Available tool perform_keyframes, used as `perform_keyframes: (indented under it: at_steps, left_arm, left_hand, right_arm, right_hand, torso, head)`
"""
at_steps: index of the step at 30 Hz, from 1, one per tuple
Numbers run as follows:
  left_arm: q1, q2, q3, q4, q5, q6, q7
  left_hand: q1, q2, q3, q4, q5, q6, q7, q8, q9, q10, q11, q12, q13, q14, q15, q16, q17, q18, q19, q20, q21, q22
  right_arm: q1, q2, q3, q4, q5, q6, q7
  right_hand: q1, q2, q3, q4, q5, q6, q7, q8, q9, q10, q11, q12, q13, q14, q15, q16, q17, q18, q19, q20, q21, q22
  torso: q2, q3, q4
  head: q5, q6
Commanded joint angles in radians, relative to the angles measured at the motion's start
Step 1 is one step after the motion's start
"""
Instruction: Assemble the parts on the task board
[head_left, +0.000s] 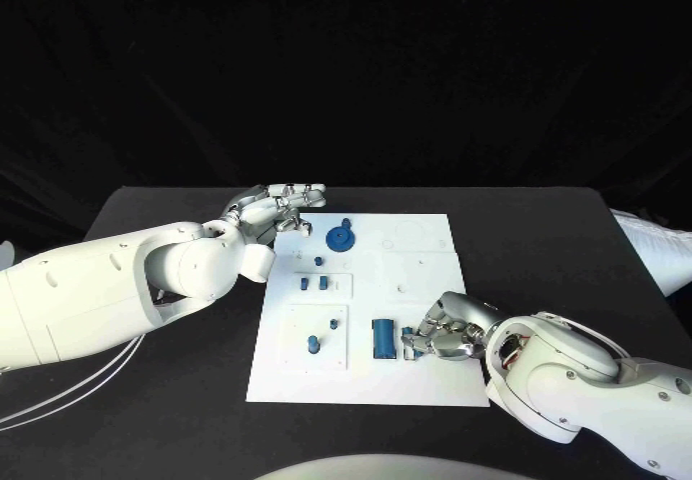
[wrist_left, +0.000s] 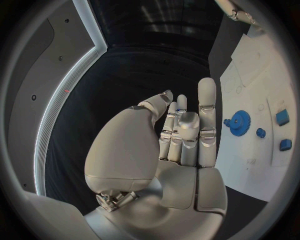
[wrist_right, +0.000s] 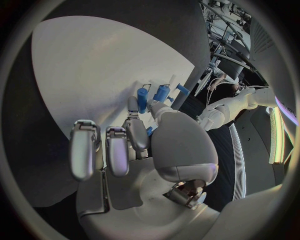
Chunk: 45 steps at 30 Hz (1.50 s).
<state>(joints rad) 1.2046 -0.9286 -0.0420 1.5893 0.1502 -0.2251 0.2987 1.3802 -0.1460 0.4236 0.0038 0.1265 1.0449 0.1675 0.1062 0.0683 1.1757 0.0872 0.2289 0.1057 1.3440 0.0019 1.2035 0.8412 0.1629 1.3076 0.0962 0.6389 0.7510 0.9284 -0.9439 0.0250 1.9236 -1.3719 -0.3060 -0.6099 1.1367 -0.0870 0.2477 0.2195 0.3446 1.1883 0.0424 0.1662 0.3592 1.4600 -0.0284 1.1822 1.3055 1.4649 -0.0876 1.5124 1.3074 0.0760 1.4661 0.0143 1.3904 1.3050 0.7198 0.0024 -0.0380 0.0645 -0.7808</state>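
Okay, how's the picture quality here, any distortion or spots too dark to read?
Head view: evenly lit, the board bright against the black table. Left wrist view: fisheye bends the board's edges; the blue gear is sharp. Right wrist view: same bending, the board partly shaded, the parts by the right robot hand small.

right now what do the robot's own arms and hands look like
Both arms have smooth, rounded, glossy white shells. The left hand is pale grey with silver joints and the right hand is silver metal, both with segmented fingers and pale grey pads. Thin white cables trail beneath the left arm.

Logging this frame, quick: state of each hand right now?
Left hand: open, holds nothing, beside the blue gear.
Right hand: cannot tell; fingers at the blue block.
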Motion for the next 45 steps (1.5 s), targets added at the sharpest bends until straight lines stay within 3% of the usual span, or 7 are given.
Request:
perform_keyframes:
  at_steps: [1, 9, 21, 28, 33, 38, 45]
  left_arm:
    - [0.001, 0.001, 0.001, 0.003, -0.003, 0.02, 0.002]
    - [0.001, 0.001, 0.001, 0.002, -0.003, 0.021, 0.0]
    - [0.001, 0.0, 0.001, 0.001, -0.003, 0.022, 0.0]
    - [0.001, 0.0, 0.0, 0.0, -0.003, 0.024, 0.001]
    - [0.001, -0.001, 0.0, 0.0, -0.003, 0.024, 0.001]
    - [0.001, -0.001, 0.0, 0.0, -0.003, 0.024, 0.0]
    - [0.001, 0.0, 0.0, 0.0, -0.004, 0.025, 0.0]
  left_hand:
    - [-0.007, 0.006, -0.006, -0.002, -0.004, -0.006, 0.001, 0.004, 0.0, -0.007, 0.0, 0.005, 0.001, -0.004, 0.0, -0.001, -0.002, 0.015, -0.006, 0.002, -0.004, -0.001]
    - [-0.008, 0.006, -0.007, -0.002, -0.004, -0.007, 0.001, 0.004, 0.0, -0.008, 0.0, 0.006, 0.001, -0.005, 0.0, -0.001, -0.003, 0.014, -0.006, 0.002, -0.004, -0.001]
    - [-0.008, 0.006, -0.007, -0.002, -0.004, -0.007, 0.001, 0.004, 0.0, -0.008, 0.0, 0.006, 0.001, -0.005, 0.0, -0.001, -0.003, 0.014, -0.006, 0.002, -0.004, -0.001]
    - [-0.009, 0.006, -0.008, -0.002, -0.004, -0.007, 0.001, 0.005, 0.0, -0.01, 0.001, 0.007, 0.001, -0.006, 0.0, -0.003, -0.006, 0.015, -0.007, 0.002, -0.006, -0.002]
    - [-0.009, 0.006, -0.008, -0.002, -0.004, -0.007, 0.001, 0.005, 0.0, -0.01, 0.001, 0.007, 0.001, -0.006, 0.0, -0.003, -0.006, 0.015, -0.007, 0.002, -0.006, -0.002]
    - [-0.009, 0.006, -0.008, -0.002, -0.004, -0.007, 0.001, 0.005, 0.0, -0.01, 0.001, 0.007, 0.001, -0.006, 0.0, -0.003, -0.006, 0.015, -0.007, 0.002, -0.006, -0.002]
    - [-0.009, 0.006, -0.008, -0.002, -0.004, -0.007, 0.001, 0.005, 0.0, -0.01, 0.001, 0.007, 0.001, -0.006, 0.0, -0.003, -0.006, 0.015, -0.007, 0.002, -0.006, -0.002]
  right_arm:
    - [-0.002, 0.004, -0.001, 0.002, -0.017, 0.029, -0.001]
    - [-0.002, 0.007, -0.001, 0.006, -0.022, 0.033, 0.002]
    - [-0.002, -0.007, -0.001, 0.026, -0.042, 0.019, 0.007]
    - [-0.002, -0.029, -0.001, 0.044, -0.058, 0.018, 0.007]
    - [-0.002, -0.04, -0.001, 0.042, -0.064, 0.046, 0.009]
    - [-0.002, -0.041, -0.001, 0.04, -0.067, 0.071, 0.013]
    - [-0.002, -0.021, -0.001, 0.009, -0.089, 0.08, 0.011]
  right_hand:
    - [-0.021, -0.001, -0.024, 0.014, 0.007, 0.005, 0.002, -0.001, 0.003, 0.005, -0.003, 0.009, 0.007, 0.089, -0.008, 0.001, 0.181, -0.018, 0.016, -0.006, 0.002, 0.001]
    - [-0.079, 0.016, -0.113, 0.069, 0.004, 0.02, -0.006, 0.01, 0.015, 0.016, -0.009, 0.041, 0.035, 0.091, -0.014, 0.005, 0.187, -0.019, 0.019, -0.01, 0.006, 0.008]
    - [-0.149, 0.058, -0.22, 0.073, -0.066, 0.036, -0.018, 0.031, 0.033, 0.034, -0.019, 0.086, 0.073, 0.092, -0.022, 0.011, 0.194, -0.022, 0.024, -0.017, 0.014, 0.022]
    - [-0.148, 0.059, -0.227, 0.07, -0.069, 0.037, -0.019, 0.033, 0.034, 0.036, -0.02, 0.09, 0.076, 0.092, -0.022, 0.011, 0.195, -0.022, 0.025, -0.018, 0.016, 0.024]
    - [-0.078, 0.051, -0.247, 0.049, -0.086, 0.031, -0.019, 0.037, 0.04, 0.035, -0.02, 0.086, 0.077, 0.092, -0.024, 0.011, 0.195, -0.022, 0.025, -0.019, 0.016, 0.025]
    - [0.033, 0.034, -0.254, -0.011, -0.184, 0.023, -0.017, 0.039, 0.044, 0.031, -0.019, 0.075, 0.075, 0.092, -0.022, 0.008, 0.192, -0.021, 0.022, -0.018, 0.012, 0.021]
    - [0.111, 0.054, -0.255, -0.052, -0.261, 0.02, -0.017, 0.043, 0.048, 0.031, -0.019, 0.074, 0.077, 0.092, -0.022, 0.009, 0.193, -0.021, 0.022, -0.017, 0.012, 0.023]
  torso:
    - [0.0, -0.0003, 0.0001]
    - [-0.001, -0.0001, -0.0005]
    - [0.0, 0.0007, -0.0011]
    - [-0.001, 0.0004, -0.0015]
    - [0.0, 0.0006, -0.0007]
    - [0.0, 0.0012, -0.0006]
    - [0.0, 0.0003, -0.0007]
  head:
    - [0.001, -0.001]
    - [0.003, -0.002]
    - [0.004, -0.001]
    - [0.003, -0.002]
    - [0.003, -0.001]
    - [0.003, -0.001]
    - [0.001, 0.0]
